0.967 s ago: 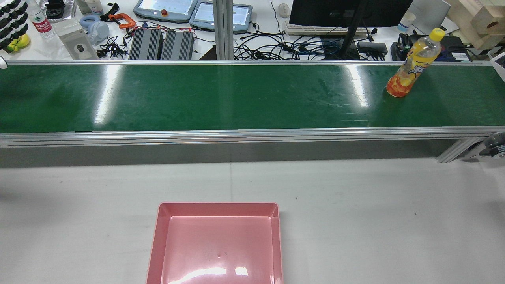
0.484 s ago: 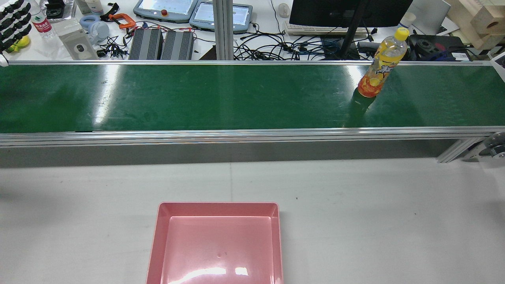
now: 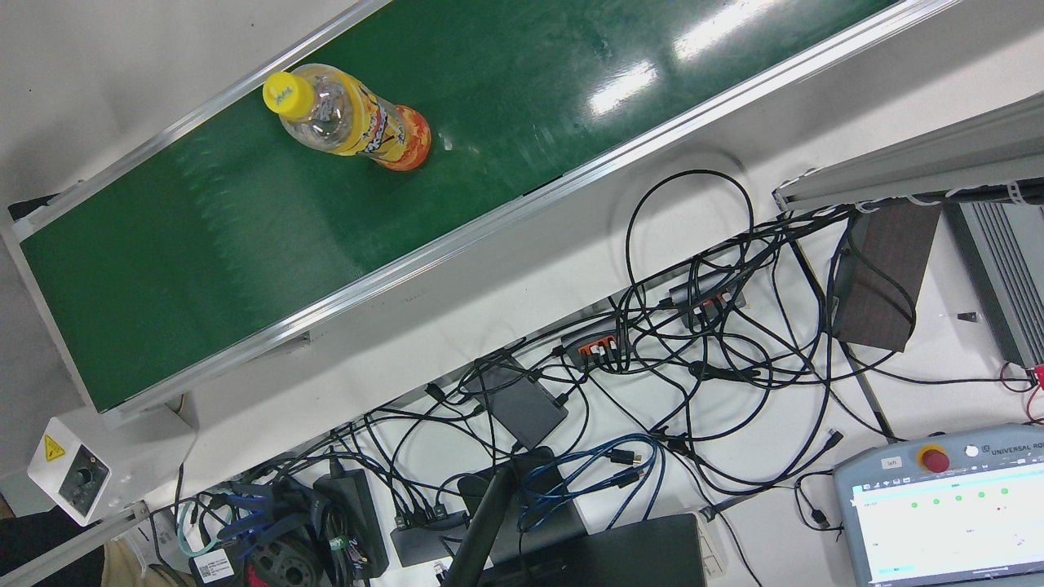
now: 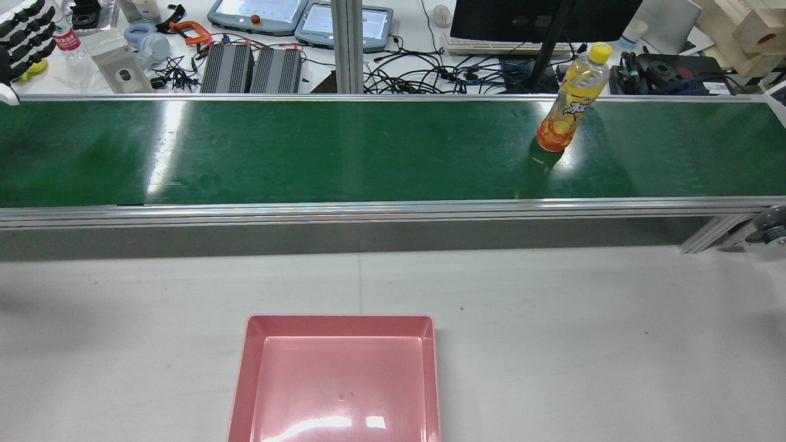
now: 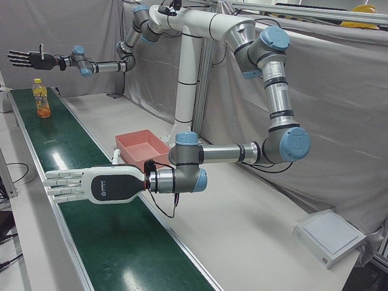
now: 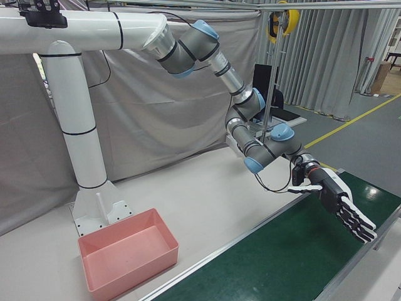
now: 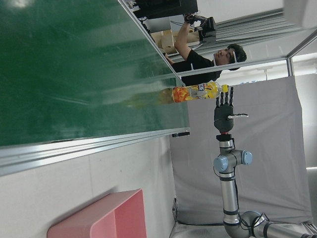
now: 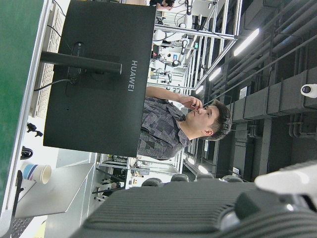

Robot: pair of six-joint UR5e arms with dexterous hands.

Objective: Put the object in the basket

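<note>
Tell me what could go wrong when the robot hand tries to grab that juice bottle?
1. The bottle stands tall and upright on the green belt, so a bump from the open right robot hand could tip it over.
2. The pink basket sits on the table, apart from the belt, so a loose grip might drop the bottle on the way.

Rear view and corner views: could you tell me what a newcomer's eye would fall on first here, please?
An orange drink bottle with a yellow cap stands upright and alone on the long green conveyor belt, toward its right end in the rear view. The right hand is spread open near it, the left hand open farther down the belt. A pink basket sits empty on the white table.
</note>
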